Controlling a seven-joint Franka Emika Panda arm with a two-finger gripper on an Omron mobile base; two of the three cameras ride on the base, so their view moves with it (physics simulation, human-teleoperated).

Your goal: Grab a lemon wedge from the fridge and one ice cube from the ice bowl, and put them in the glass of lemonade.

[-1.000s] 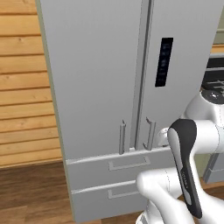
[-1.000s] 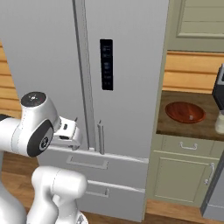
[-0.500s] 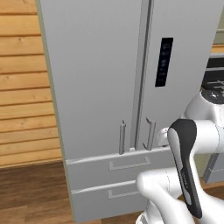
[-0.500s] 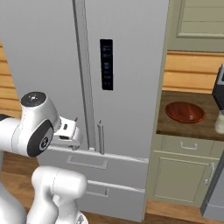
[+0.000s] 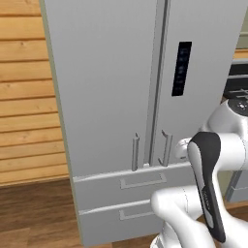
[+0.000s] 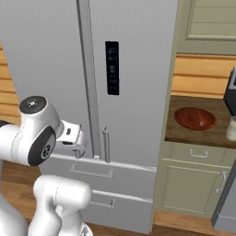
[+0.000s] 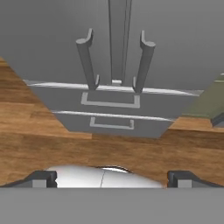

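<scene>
While the fingers (image 7: 112, 177) stood spread wide and empty, only the arm had shifted slightly over the last second. Just ahead, the fridge (image 5: 111, 97) stayed shut, its paired handles (image 7: 116, 63) untouched. Farther right, the ice bowl (image 6: 195, 118) sat on the tabletop (image 6: 177, 133), so fetching had not begun.
</scene>
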